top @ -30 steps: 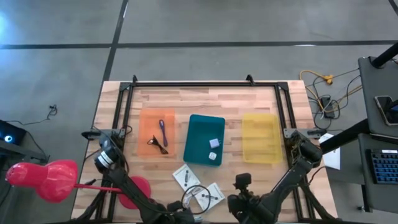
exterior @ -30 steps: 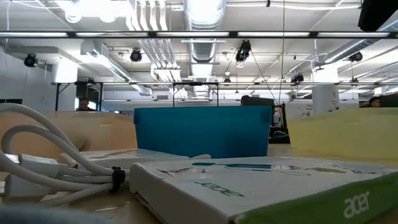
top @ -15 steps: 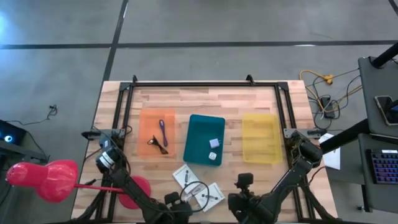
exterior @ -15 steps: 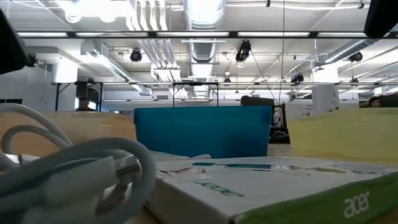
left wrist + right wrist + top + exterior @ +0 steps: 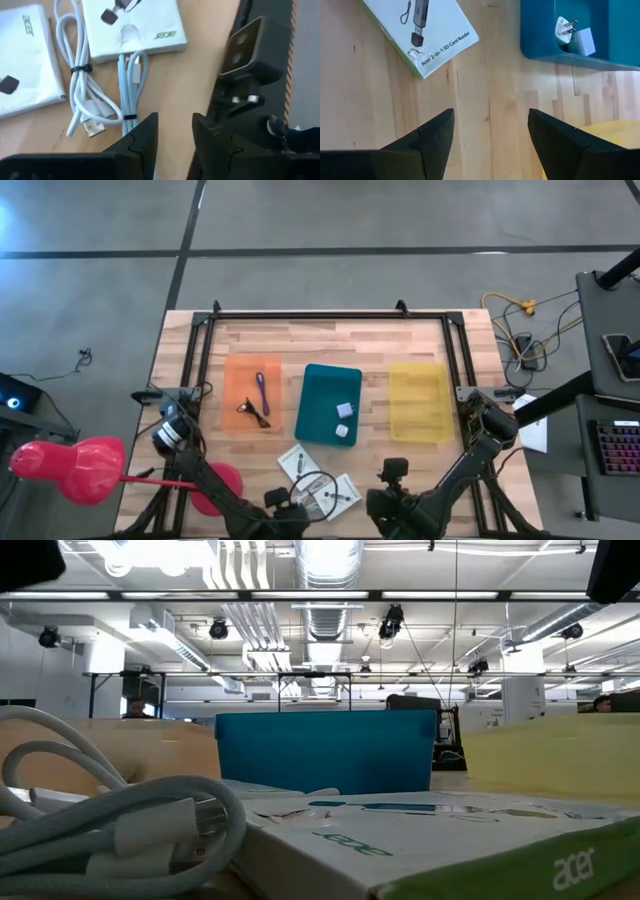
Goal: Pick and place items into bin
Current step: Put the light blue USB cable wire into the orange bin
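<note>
Left claw (image 5: 172, 131): I see it parted, empty, over the coiled white USB cable (image 5: 82, 102).
Right claw (image 5: 490, 132): wide open above bare bench (image 5: 485, 95).
Acer packets (image 5: 342, 493): near edge.
Teal bin (image 5: 330, 405): holds white plug adapters (image 5: 565, 30).

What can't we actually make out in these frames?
- High view: both grippers are cut off by the bottom edge, near the white packets.
- Left wrist view: left gripper open over the white cable; contact is hidden behind its fingers.
- Low view: the teal bin shows only its wall; the contents are hidden.
- High view: the black wiry piece in the orange bin is too small to identify.
- Right wrist view: right gripper open, nothing between the fingers.
</note>
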